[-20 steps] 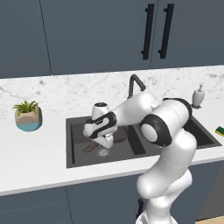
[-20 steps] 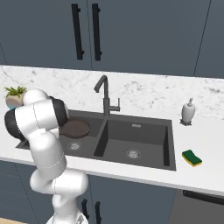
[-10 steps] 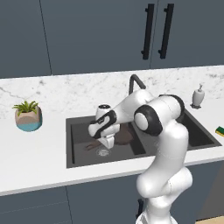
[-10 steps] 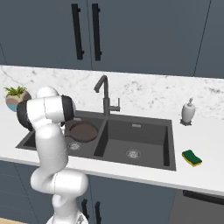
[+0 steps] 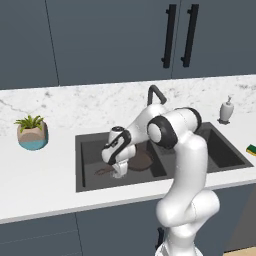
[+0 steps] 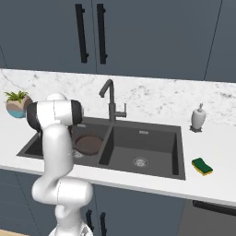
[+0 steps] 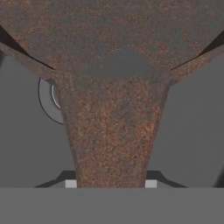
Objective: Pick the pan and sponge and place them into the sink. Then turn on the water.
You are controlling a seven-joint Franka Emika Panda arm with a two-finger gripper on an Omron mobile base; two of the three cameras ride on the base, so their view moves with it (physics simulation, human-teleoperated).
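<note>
Fingers of the gripper point(image 5: 118, 171) are pinched on the pan's handle: in the hand view the rusty-brown handle point(image 7: 111, 144) runs up from between the two tips and widens into the pan point(image 7: 113, 35) across the top of the frame, with a round metal drain point(image 7: 48, 103) showing behind it at middle left. From the left base view the pan point(image 5: 140, 160) lies low in the left basin of the sink point(image 5: 90, 180), centre of the frame, with the gripper just to its lower left; the right base view puts the pan point(image 6: 88, 144) at left centre, on or very near the basin floor beside the divider. Whether it fully rests on the floor cannot be told. So the step in hand looks like setting the pan down, the first placement nearly done. Next would be letting go, lifting clear of the basin wall, then reaching far across to the sponge point(image 6: 202, 166), which sits on the counter at the right of the sink, near its front corner. Behind the basins stands the gooseneck faucet point(image 6: 110, 102), with no stream running, and the soap dispenser point(image 6: 198, 118) is at the right rear.
</note>
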